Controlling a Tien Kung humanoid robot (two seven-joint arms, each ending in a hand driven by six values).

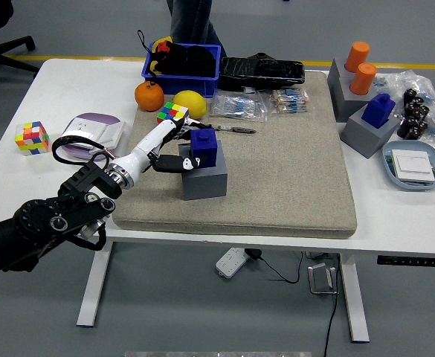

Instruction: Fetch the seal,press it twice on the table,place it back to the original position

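Left hand [178,149] reaches in from the lower left over the grey mat [291,171], fingers wrapped around the blue seal [203,146]: thumb on the near side, other fingers on the far side. Seal sits upright on top of its grey block [204,178], in the left part of the mat. Black left arm [46,223] runs along the tabletop's near-left edge. Right arm is out of frame.

Just behind the hand: a small Rubik's cube [173,113], a lemon [189,102] and an orange [149,95] at the mat's far-left corner. Blue bin [207,74] with dark items behind those. Black bag [264,70] lies along the far edge of the mat, clear packets [239,106] in front of it. A small metal tool [236,129] lies on the mat right of the seal.

Left of the mat on the white tabletop [24,171]: a second Rubik's cube [34,137] and a white-purple box [94,132].

Right side: grey holder with two orange cylinders [361,67], another blue seal on a grey block [373,123], dark small bottles [414,111], a blue tray [415,168] holding a white item.

Person's legs [190,22] stand at the far edge, behind the bin.
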